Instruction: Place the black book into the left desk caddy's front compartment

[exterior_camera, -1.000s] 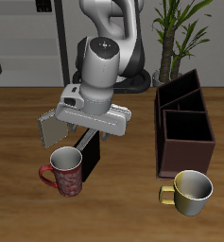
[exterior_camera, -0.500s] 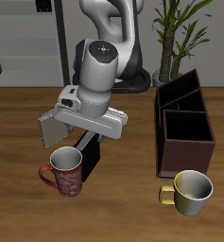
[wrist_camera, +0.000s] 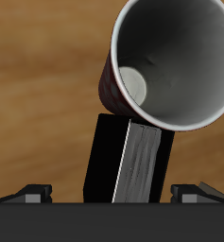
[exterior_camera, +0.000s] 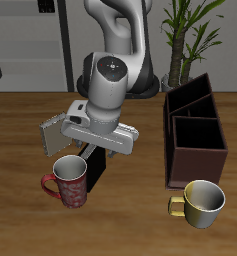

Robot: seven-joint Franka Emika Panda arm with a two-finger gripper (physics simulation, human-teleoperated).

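Observation:
The black book (exterior_camera: 95, 168) stands upright on the table, its pale page edge showing, right beside the red mug (exterior_camera: 69, 181). My gripper (exterior_camera: 93, 150) hangs just above the book's top; its fingers are mostly hidden by the hand in the exterior view. In the wrist view the book (wrist_camera: 130, 161) sits between my gripper's (wrist_camera: 113, 194) two fingertips (wrist_camera: 30, 193), which are wide apart and clear of its faces, so it is open. The red mug (wrist_camera: 165, 61) touches or nearly touches the book. The desk caddy (exterior_camera: 198, 163), a dark maroon divided box, stands apart near the table's side.
A cream-yellow mug (exterior_camera: 200, 203) stands in front of the caddy near the table's front edge. A potted plant (exterior_camera: 190, 30) rises behind the caddy. The robot's base and arm (exterior_camera: 117, 40) are behind the book.
My hand has shifted slightly lower and a little toward the caddy over the book. The book, mugs and caddy have not moved.

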